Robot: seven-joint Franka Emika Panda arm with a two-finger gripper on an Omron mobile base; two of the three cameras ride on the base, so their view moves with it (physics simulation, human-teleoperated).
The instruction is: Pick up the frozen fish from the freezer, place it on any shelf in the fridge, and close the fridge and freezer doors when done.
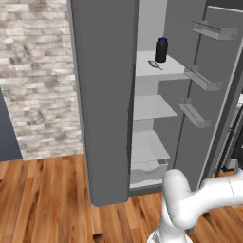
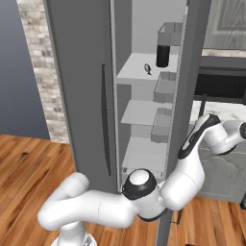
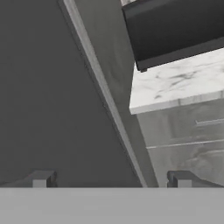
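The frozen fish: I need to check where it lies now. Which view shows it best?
The left base view: the frozen fish lies flat on a fridge shelf beside the dark bottle. The right base view shows it smaller.

You're looking at a tall dark grey fridge unit (image 1: pixel 107 118) with pale grey flat shelf boards (image 1: pixel 152 107) inside. On the upper shelf there's a dark cylindrical bottle with a blue cap (image 1: pixel 161 50) and a small silvery-grey fish (image 1: pixel 154 65) beside it. The wall on the left is pale beige-grey brick (image 1: pixel 38 80), and the floor is warm orange-brown wood planks (image 1: pixel 42 199). Your hand view catches a white marbled counter with grey veins (image 3: pixel 179 83) over grey cabinet fronts (image 3: pixel 192 144).
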